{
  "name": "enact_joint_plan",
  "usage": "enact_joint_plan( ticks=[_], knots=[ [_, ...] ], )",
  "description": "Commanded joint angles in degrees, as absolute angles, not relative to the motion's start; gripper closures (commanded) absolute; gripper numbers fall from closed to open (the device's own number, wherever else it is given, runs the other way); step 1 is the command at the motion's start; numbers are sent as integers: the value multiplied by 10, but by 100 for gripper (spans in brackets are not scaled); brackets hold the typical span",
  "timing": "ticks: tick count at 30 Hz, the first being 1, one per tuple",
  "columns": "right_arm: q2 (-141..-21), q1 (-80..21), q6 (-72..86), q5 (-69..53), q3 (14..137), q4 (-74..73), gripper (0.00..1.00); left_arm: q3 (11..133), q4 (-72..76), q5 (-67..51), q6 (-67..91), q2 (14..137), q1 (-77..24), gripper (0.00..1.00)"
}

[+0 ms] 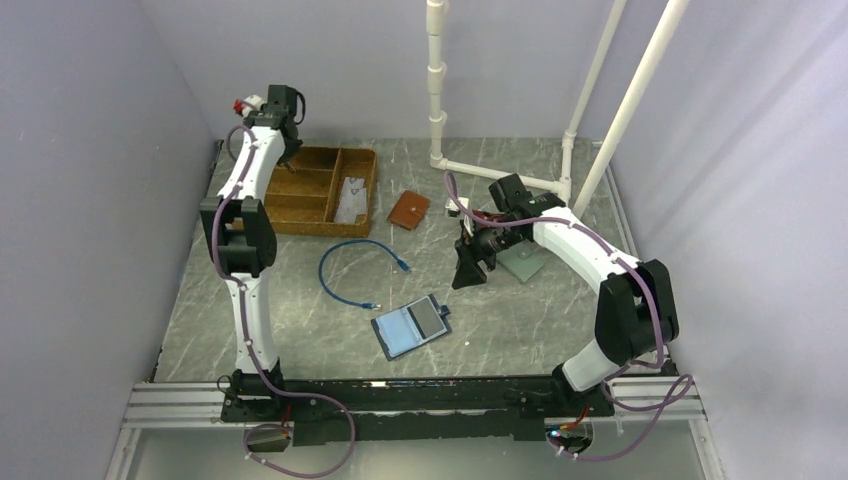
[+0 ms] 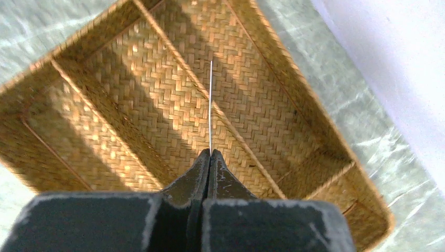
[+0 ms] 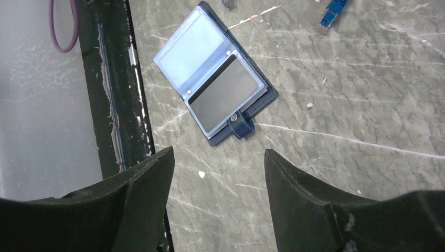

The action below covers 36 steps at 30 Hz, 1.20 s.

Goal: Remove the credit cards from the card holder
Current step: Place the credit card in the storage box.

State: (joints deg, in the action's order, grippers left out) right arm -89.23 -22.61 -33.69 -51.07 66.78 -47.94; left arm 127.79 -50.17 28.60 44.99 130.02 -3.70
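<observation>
The navy card holder (image 1: pixel 412 327) lies open on the table near the front edge. In the right wrist view the card holder (image 3: pixel 260 107) shows a dark card (image 3: pixel 225 94) in one clear sleeve, while the other sleeve looks pale. My right gripper (image 1: pixel 470 270) hangs open and empty above the table, apart from the holder, which lies beyond its fingertips (image 3: pixel 218 155). My left gripper (image 2: pixel 210 153) is shut on a thin pale card (image 2: pixel 210 105) seen edge-on, held over the wicker tray (image 2: pixel 157 94). Pale cards (image 1: pixel 352 198) lie in the tray's right compartment.
The wicker tray (image 1: pixel 300 215) stands at the back left. A tan-brown wallet (image 1: pixel 409 210) lies to its right. A blue cable (image 1: pixel 350 270) loops mid-table, its plug (image 3: pixel 329 11) near the holder. A pale flat square (image 1: pixel 523 262) lies under the right arm. White pipes (image 1: pixel 437 90) stand behind.
</observation>
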Motion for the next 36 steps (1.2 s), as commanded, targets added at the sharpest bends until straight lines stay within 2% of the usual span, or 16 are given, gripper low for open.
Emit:
enact_joint_plan(
  ticks=[1, 6, 16, 20, 32, 36],
  knots=[
    [-896, -232, -348, -523, 667, -480, 34, 1273, -478, 206, 616, 1270, -15, 100],
    [-898, -237, -349, -520, 666, -480, 34, 1294, -473, 121, 681, 1297, -2, 100],
    [-900, -243, -348, -519, 666, -479, 34, 1274, -437, 36, 777, 1307, 23, 100],
    [-897, -244, -348, -516, 665, -479, 34, 1312, -467, 28, 805, 1341, 25, 100],
    [-898, -244, -349, -519, 665, -480, 34, 1301, -464, 11, 839, 1363, 32, 100],
    [-898, -244, -349, -519, 665, -480, 34, 1308, -469, 8, 841, 1375, 34, 96]
  ],
)
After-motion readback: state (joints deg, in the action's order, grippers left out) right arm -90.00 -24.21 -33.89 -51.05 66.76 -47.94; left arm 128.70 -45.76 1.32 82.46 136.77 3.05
